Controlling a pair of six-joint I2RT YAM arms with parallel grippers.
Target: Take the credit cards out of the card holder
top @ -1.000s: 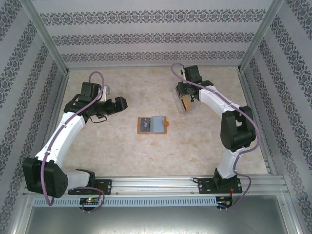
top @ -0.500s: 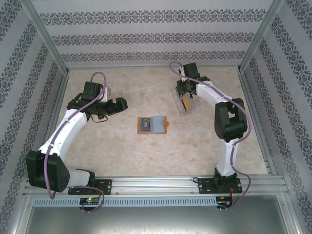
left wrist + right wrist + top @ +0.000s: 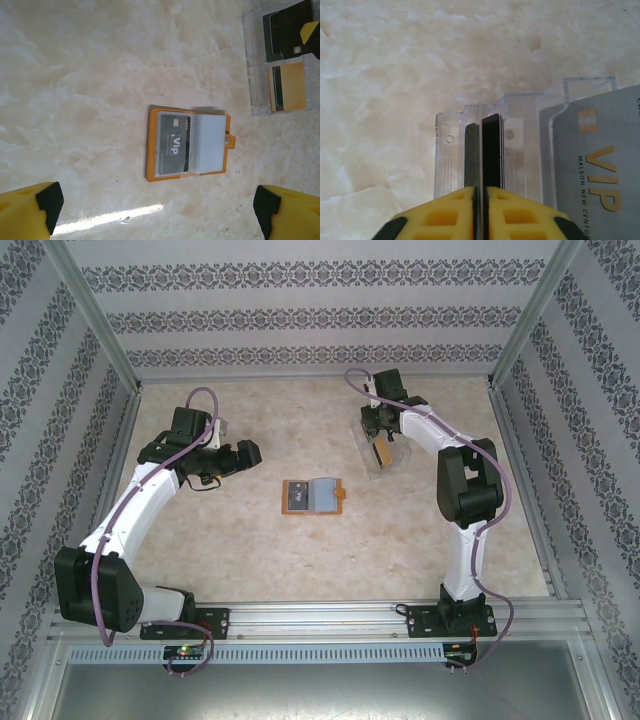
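Right gripper (image 3: 480, 194) pinches a dark card (image 3: 491, 150) edge-on over the tray (image 3: 449, 165); let go tilted, it may catch the wall and fall outside. Left gripper (image 3: 157, 207) hangs wide open near the holder (image 3: 151, 150), which lies open mid-table, pocketed card (image 3: 172, 145) inside

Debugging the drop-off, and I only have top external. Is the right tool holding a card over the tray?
Observer: Yes. In the right wrist view, the right tool pinches a dark card on edge over a slot of the clear tray.
Operator: Anything else in that tray?
Observer: A grey card marked VIP lies in the tray beside it.
Operator: Holder empty?
Observer: No. The left wrist view shows the card holder lying open with a VIP card in one pocket. The other pocket looks empty.
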